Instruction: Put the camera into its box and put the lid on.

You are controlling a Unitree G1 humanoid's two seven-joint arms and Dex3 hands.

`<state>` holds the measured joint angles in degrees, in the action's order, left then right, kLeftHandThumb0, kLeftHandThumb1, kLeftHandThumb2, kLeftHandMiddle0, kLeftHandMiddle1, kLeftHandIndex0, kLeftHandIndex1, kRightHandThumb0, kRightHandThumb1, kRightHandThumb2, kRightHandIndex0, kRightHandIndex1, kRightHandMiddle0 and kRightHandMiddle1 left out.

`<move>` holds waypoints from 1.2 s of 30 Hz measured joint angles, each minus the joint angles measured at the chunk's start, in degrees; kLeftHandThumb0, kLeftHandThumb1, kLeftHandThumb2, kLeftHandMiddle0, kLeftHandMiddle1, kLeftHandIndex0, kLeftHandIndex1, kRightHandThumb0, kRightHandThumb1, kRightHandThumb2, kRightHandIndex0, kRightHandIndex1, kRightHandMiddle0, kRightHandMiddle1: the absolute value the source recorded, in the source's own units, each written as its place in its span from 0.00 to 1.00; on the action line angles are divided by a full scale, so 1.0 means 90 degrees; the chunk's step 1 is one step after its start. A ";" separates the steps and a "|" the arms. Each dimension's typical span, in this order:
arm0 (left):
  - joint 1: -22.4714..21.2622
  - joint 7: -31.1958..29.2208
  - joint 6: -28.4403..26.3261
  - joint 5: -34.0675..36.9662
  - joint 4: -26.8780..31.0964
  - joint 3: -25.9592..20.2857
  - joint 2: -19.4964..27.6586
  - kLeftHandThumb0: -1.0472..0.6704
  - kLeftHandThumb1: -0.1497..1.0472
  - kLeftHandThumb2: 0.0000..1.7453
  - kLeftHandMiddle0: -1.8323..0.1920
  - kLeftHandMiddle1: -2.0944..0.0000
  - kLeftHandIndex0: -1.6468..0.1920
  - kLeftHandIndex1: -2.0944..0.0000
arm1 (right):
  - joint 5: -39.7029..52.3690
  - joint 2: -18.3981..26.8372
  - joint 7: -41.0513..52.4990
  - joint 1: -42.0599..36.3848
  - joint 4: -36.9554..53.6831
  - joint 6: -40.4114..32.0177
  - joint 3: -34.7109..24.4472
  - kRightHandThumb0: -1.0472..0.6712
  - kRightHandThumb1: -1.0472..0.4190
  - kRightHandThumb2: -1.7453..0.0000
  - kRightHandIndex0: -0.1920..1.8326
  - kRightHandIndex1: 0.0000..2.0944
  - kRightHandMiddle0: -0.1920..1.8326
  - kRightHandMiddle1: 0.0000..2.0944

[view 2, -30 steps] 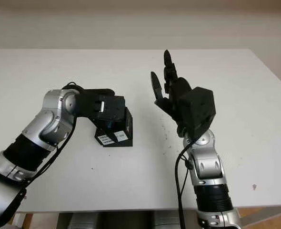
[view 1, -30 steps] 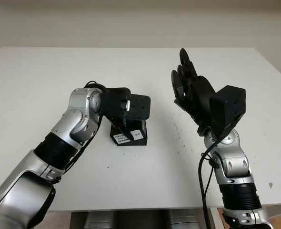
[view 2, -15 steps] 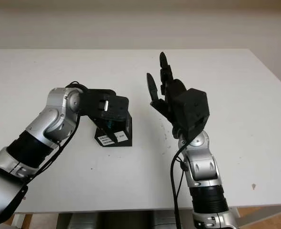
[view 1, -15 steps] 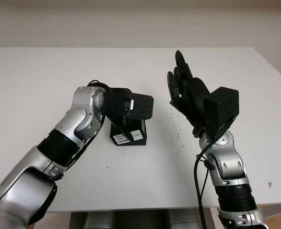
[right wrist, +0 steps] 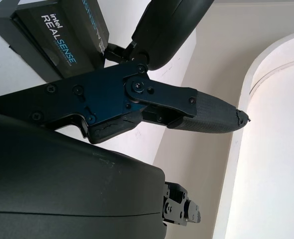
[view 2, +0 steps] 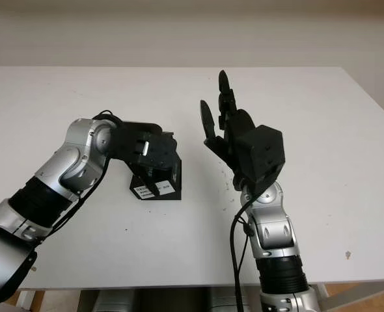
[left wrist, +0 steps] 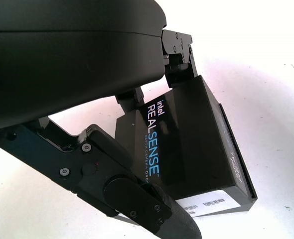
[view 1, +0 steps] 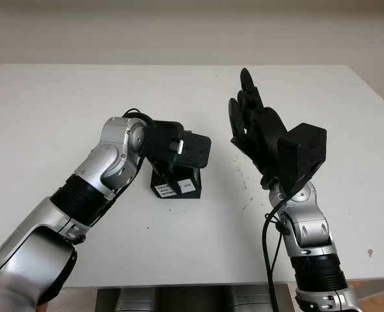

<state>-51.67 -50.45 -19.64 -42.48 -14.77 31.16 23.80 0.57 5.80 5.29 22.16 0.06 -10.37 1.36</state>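
White worktop (view 1: 62, 117) fills the frame; at its centre the black box (view 1: 176, 185) sits closed, lid on. Over the last second the left hand (view 1: 179, 148) has edged slightly further over the box, fingers (left wrist: 137, 204) bracketing it, though whether they grip I cannot tell. The right hand (view 1: 254, 123), raised centre-right, drifted slightly left, open and empty. The lid reads "intel REALSENSE"; the white labels are illegible.

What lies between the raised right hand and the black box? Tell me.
Bare white table, as the left eye view shows. The open right hand is raised beside the black box, which the left hand covers.
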 measured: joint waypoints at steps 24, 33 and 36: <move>-0.0562 -0.0265 0.0004 0.0408 -0.0676 -0.0040 -0.0186 0.47 1.00 0.11 0.58 0.00 0.80 0.00 | 0.0017 -0.0154 -0.0078 -0.0090 -0.0181 0.0018 0.0002 0.16 0.00 0.63 0.01 0.03 0.00 0.02; -0.0563 -0.0199 0.0457 0.0075 -0.0452 0.0102 -0.0058 0.44 1.00 0.10 0.65 0.03 0.77 0.04 | 0.0014 -0.0155 -0.0058 -0.0088 -0.0230 0.0184 0.0006 0.18 0.00 0.63 0.01 0.03 0.00 0.02; -0.0562 -0.0184 0.0659 0.0012 -0.0353 0.0114 0.0037 0.47 1.00 0.11 0.58 0.00 0.77 0.01 | 0.0018 -0.0156 -0.0055 -0.0087 -0.0296 0.0193 0.0003 0.18 0.00 0.63 0.01 0.03 0.01 0.02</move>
<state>-56.74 -52.11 -13.71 -42.38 -17.95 32.18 24.14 0.74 4.40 4.79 21.38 -2.60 -8.63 1.39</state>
